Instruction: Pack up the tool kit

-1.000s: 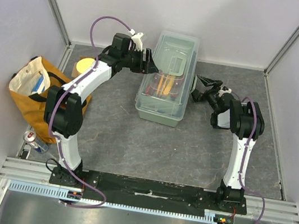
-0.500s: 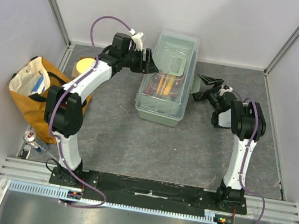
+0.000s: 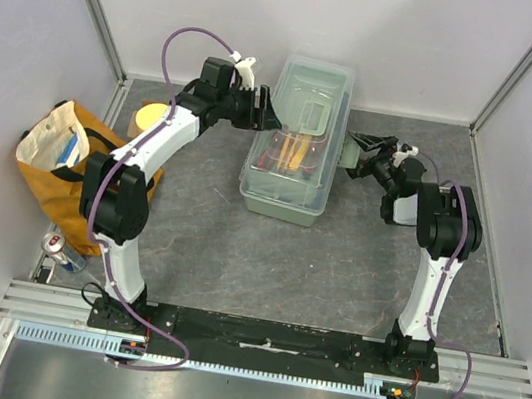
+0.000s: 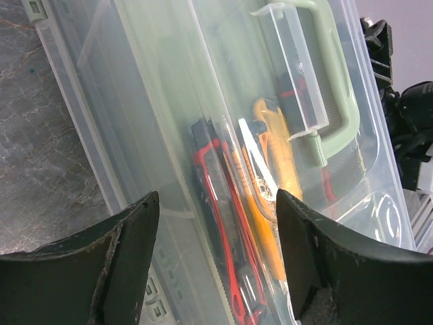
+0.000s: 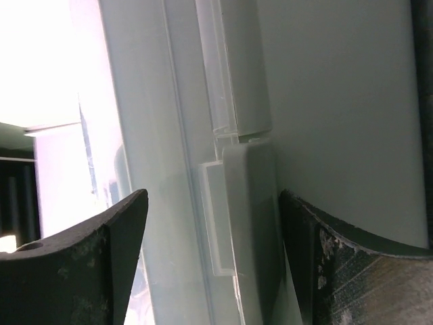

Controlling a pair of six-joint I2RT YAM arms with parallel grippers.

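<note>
Green box looks shut; wide left hand should steady it while wide right hand pushes the clip flat.

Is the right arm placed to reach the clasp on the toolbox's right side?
Probably yes: the right gripper sits by the toolbox on its right wall, jaws open, the clasp framed between them with nothing in the way.

At the grey table's left edge we see an orange cloth bag holding white and blue items. A yellow round thing sits just behind it and a small red-and-white container lies before it.
</note>
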